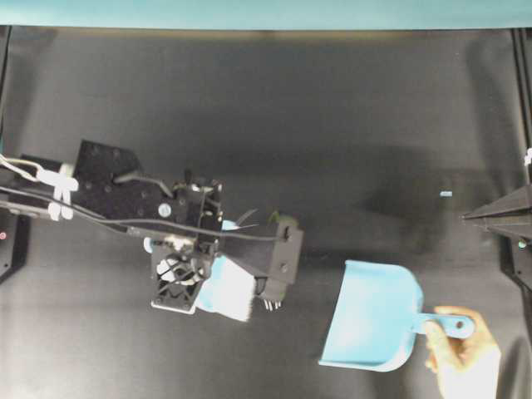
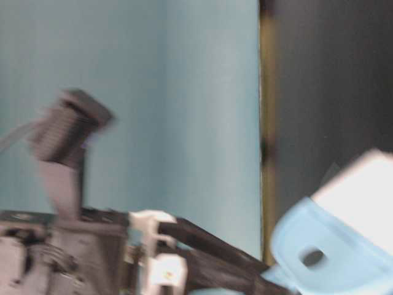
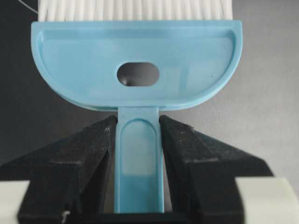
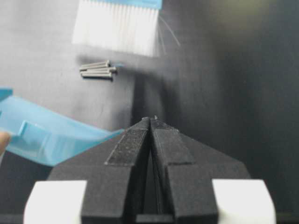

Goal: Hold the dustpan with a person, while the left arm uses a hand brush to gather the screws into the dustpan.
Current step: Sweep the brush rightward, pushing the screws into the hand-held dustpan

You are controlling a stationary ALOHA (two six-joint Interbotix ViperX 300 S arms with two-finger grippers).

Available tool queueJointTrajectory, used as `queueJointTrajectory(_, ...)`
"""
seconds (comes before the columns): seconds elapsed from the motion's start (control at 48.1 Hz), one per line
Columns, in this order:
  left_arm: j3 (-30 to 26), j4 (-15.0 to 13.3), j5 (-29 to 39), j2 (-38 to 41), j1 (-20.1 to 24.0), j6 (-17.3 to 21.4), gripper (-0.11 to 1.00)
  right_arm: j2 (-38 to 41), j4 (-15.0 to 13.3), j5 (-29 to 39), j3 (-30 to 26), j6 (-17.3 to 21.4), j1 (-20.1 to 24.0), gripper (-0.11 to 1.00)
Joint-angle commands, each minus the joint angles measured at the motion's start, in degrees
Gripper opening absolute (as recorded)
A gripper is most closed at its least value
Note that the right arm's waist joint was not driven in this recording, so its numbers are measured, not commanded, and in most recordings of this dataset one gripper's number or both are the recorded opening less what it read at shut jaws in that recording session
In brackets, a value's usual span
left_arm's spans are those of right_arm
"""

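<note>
Work surface is a matte black table (image 1: 332, 108), with a small light-blue scrap (image 1: 445, 194) off toward the right gripper; teal backdrop (image 1: 249, 12) runs along its far edge. Landmark: the dustpan (image 1: 370, 324), lying on the black top, lip facing the left arm (image 1: 108, 195). The person's hand (image 1: 461, 349) grips its handle. Left gripper (image 3: 138, 140) is clamped on the hand brush (image 3: 135, 65) handle, well left of the dustpan. Screws (image 4: 98, 70) lie bunched between bristles and dustpan lip. Right gripper (image 4: 150, 122) jaws are together, holding nothing, parked beyond the dustpan handle at the table edge.
</note>
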Motion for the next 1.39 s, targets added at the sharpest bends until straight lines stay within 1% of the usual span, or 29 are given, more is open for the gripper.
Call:
queueJointTrajectory(0.0, -1.5, 0.2, 1.1, 0.1, 0.7, 0.3, 0.31, 0.3, -0.1, -0.4, -0.4, -0.4, 0.0, 0.00)
queueJointTrajectory(0.166, -1.5, 0.2, 0.8, 2.5, 0.5, 3.3, 0.31, 0.3, 0.0, -0.4, -0.4, -0.4, 0.0, 0.00)
queueJointTrajectory(0.353, -1.9, 0.2, 0.3, 5.6, 0.4, 4.2, 0.31, 0.3, -0.1, -0.4, -0.3, -0.4, 0.0, 0.00)
queueJointTrajectory(0.499, -3.9, 0.2, 0.4, 6.5, 0.5, 5.5, 0.31, 0.2, 0.0, -0.4, -0.3, -0.4, 0.0, 0.00)
queueJointTrajectory(0.623, -5.4, 0.2, -0.1, 7.2, 0.3, 5.7, 0.31, 0.3, -0.1, -0.4, -0.3, -0.4, 0.0, 0.00)
queueJointTrajectory(0.852, -3.9, 0.2, -3.1, 6.9, -0.4, 5.7, 0.31, 0.2, 0.0, -0.4, -0.3, -0.4, 0.0, 0.00)
queueJointTrajectory(1.205, -4.0, 0.2, -8.7, 7.2, -0.9, 5.7, 0.31, 0.2, 0.0, -0.4, -0.3, -0.4, 0.0, 0.00)
queueJointTrajectory(1.372, -5.4, 0.2, -10.8, 8.2, -1.2, 5.7, 0.31, 0.2, -0.1, -0.4, -0.3, -0.4, 0.0, 0.00)
